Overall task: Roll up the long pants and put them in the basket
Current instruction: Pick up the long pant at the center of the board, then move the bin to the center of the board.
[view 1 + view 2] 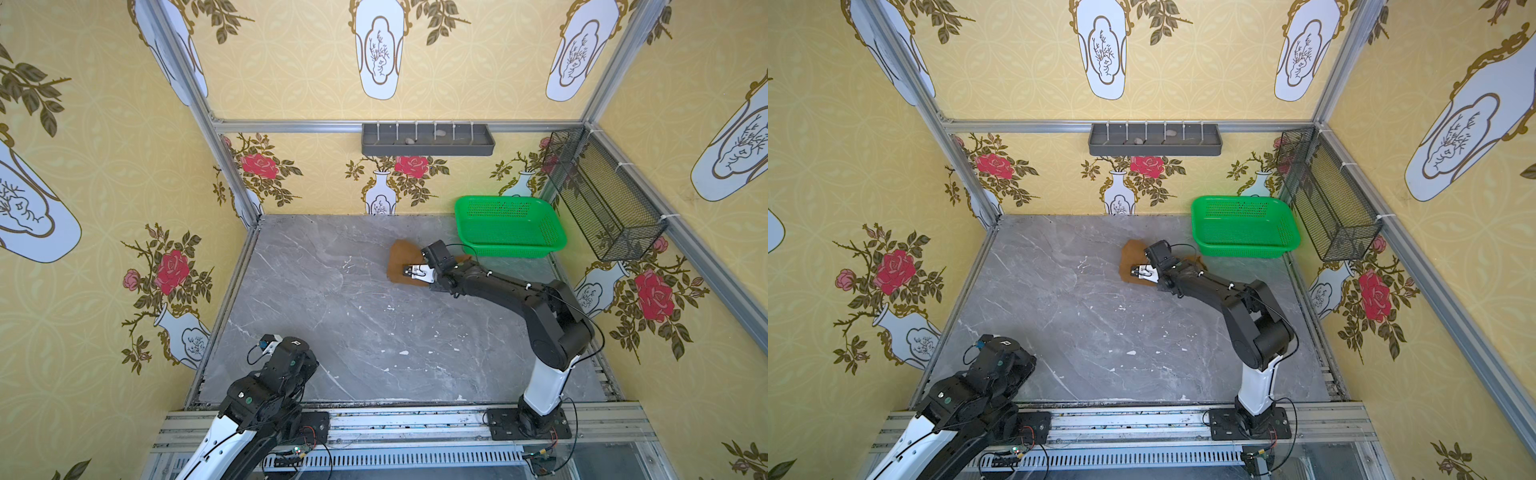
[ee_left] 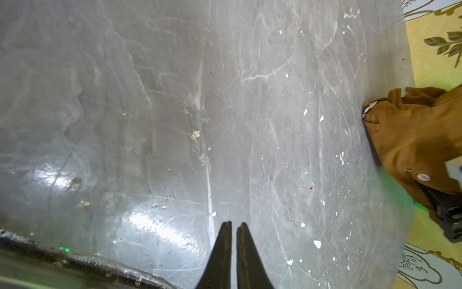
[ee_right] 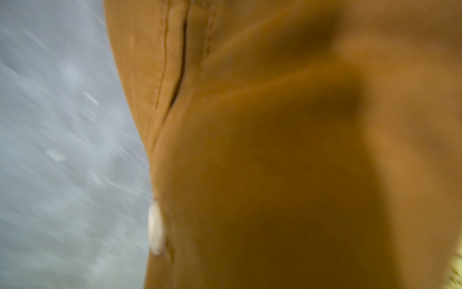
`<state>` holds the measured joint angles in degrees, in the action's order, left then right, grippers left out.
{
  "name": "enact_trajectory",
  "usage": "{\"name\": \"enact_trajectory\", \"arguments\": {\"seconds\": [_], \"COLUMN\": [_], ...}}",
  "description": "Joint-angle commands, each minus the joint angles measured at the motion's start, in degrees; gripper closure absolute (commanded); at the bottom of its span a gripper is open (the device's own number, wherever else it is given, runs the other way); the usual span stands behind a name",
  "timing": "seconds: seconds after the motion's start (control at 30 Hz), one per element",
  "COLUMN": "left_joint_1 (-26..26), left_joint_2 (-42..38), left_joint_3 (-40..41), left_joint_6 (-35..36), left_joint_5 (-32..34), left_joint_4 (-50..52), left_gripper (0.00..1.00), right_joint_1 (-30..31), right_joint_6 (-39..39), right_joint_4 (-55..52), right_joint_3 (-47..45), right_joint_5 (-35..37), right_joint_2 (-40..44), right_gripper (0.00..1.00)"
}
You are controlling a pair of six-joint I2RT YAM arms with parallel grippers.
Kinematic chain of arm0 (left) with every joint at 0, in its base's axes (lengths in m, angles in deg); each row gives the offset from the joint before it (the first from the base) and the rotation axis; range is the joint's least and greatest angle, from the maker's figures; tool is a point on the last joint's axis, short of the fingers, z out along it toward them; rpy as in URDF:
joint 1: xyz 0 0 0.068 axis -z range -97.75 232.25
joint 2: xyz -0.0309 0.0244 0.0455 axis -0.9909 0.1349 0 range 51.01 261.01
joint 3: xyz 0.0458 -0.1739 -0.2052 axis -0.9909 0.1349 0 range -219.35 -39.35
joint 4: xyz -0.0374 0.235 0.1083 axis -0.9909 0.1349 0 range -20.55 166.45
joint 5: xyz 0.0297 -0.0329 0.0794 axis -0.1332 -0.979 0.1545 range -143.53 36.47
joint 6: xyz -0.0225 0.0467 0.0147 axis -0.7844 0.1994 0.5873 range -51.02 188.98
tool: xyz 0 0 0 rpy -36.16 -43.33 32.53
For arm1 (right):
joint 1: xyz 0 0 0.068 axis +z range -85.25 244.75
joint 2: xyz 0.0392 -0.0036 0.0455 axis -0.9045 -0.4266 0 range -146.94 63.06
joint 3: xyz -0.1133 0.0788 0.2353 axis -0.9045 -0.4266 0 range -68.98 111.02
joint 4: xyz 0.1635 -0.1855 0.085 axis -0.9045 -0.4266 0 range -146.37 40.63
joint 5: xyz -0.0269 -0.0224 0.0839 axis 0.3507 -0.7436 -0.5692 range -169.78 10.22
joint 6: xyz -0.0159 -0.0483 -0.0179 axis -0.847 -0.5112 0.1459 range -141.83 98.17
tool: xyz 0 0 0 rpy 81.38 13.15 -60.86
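Beneath the right gripper point(image 1: 409, 272), the long pants point(image 1: 400, 254) were held up off the bench point(image 1: 332, 299) as a compact ochre bundle, with a pale button point(image 3: 155, 227) showing at the cloth's edge. That gripper was pinching fabric, not merely pressing on it. A green basket point(image 1: 515, 248) stood just beyond it. Well apart, the left gripper point(image 2: 233, 224) hung closed on nothing. Any further rolling would probably go best with steady downward pressure, so the layers stayed tight and did not slide.
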<state>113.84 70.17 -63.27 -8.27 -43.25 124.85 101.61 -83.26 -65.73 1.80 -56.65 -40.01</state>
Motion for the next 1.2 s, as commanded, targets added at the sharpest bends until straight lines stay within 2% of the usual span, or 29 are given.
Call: {"name": "enact_trajectory", "arguments": {"seconds": [0.0, 0.17, 0.3, 0.37, 0.5, 0.6, 0.73, 0.93, 1.03, 1.17], "left_joint_1": [0.0, 0.0, 0.0, 0.0, 0.0, 0.0, 0.0, 0.0, 0.0, 0.0], "left_joint_2": [1.2, 4.3, 8.5, 10.9, 14.8, 16.7, 17.5, 18.5, 20.4, 23.7], "left_joint_3": [0.5, -0.7, -1.5, -2.1, -3.1, -3.8, -3.6, -2.7, -3.0, -3.4], "left_joint_6": [0.0, 0.5, 1.0, 1.4, 1.7, 1.7, 1.1, 0.5, 1.0, 1.5], "left_joint_5": [-1.6, -1.6, -2.2, -2.6, -3.3, -3.6, -3.8, -3.9, -4.0, -4.3], "left_joint_4": [3.0, 0.7, -1.9, -3.3, -5.7, -6.5, -7.8, -10.2, -11.5, -14.1], "left_gripper": [0.88, 0.88, 0.88, 0.88, 0.88, 0.88, 0.88, 0.88, 0.88, 0.88], "right_joint_1": [-3.9, -10.7, -14.3, -15.6, -17.7, -19.0, -18.9, -18.5, -16.4, -10.6], "right_joint_6": [-4.3, -7.6, -10.5, -11.6, -17.9, -19.4, -14.2, -9.2, -2.6, 1.1], "right_joint_4": [2.4, 9.0, 15.9, 20.1, 37.5, 43.8, 36.4, 32.2, 24.4, 23.3], "right_joint_3": [0.7, 1.4, 2.0, 2.4, 3.4, 6.2, 7.7, 2.9, 3.4, -2.0], "right_joint_5": [4.7, 4.5, 4.9, 5.2, 8.5, 9.2, 6.2, 2.5, 1.7, 4.6], "right_joint_2": [3.9, 8.6, 9.1, 8.4, 3.9, 0.4, 1.6, 4.9, 6.7, 10.1], "right_gripper": [1.00, 1.00, 1.00, 1.00, 1.00, 1.00, 1.00, 1.00, 1.00, 1.00]}}
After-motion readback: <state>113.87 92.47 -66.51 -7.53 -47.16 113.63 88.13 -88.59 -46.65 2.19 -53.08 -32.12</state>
